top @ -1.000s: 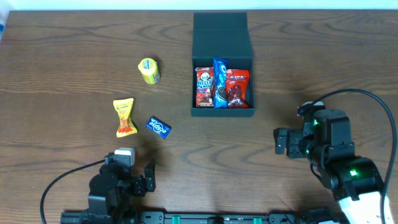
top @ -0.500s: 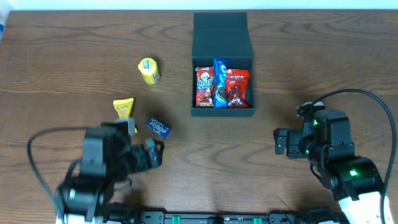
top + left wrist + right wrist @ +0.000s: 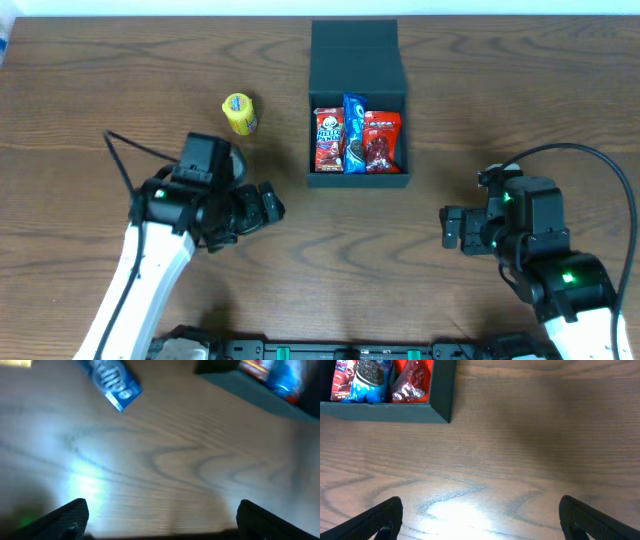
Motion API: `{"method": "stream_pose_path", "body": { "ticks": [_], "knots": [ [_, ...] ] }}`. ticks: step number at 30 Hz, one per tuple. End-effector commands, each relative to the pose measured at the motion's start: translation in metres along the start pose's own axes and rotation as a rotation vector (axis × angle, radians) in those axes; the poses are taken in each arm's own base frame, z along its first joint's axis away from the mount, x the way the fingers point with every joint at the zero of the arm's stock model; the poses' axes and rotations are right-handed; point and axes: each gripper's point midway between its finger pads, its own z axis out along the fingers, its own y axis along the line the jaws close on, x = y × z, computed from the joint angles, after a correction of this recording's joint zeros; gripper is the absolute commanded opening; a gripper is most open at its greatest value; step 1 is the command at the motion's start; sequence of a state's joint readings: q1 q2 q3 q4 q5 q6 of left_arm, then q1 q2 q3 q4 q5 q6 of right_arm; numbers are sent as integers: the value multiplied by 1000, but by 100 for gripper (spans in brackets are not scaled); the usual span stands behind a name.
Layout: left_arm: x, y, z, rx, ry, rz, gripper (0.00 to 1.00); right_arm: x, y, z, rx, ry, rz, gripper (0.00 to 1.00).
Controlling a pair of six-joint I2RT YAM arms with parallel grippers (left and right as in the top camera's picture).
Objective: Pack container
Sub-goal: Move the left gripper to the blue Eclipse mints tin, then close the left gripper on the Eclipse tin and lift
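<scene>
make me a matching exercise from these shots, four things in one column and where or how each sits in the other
1 yellow packet
2 red packet
3 small blue packet
4 right gripper

a inside the container, right side
b open, over bare table
c plain in the overhead view, left of the container
d seen only in the left wrist view

Pairs: 1-c, 2-a, 3-d, 4-b

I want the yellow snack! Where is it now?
In the overhead view, the yellow snack lies on the table's left half, left of the open container and just beyond the left arm.
</scene>
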State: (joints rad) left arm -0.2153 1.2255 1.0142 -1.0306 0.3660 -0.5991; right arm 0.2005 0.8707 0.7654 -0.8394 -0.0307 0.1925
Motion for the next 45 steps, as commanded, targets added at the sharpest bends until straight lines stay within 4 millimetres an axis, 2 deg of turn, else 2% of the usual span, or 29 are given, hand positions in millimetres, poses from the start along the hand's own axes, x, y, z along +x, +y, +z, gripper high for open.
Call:
{"method": "stream_pose_path", "body": {
  "ticks": [1,7,13,15,18,21,25,35,45],
  "knots": [
    [-8,5,6,-53,-7,-290,95,-2,-1,-1,1,-5,-7,99],
    [-27,36,29,-242,-71,-531,96,-2,-1,-1,1,-5,-7,99],
    [-46,27,49,-235,-61,-532,96,-2,-1,-1,1,-5,-7,99],
    [-53,24,49,-238,-70,-521,96,-2,-1,-1,1,-5,-7,99],
    [-61,24,48,-255,-84,-387,96,-2,-1,-1,1,-5,-7,99],
    [-70,25,48,-252,-118,-404,96,-2,-1,-1,1,-5,-7,99],
    [-72,32,54,-266,-119,-539,96,-2,-1,-1,1,-5,-7,99],
    [-70,44,87,-335,-44,-560,96,-2,-1,-1,1,-5,-7,99],
    [-77,49,114,-356,-25,-556,96,-2,-1,-1,1,-5,-7,99]
  ]
}}
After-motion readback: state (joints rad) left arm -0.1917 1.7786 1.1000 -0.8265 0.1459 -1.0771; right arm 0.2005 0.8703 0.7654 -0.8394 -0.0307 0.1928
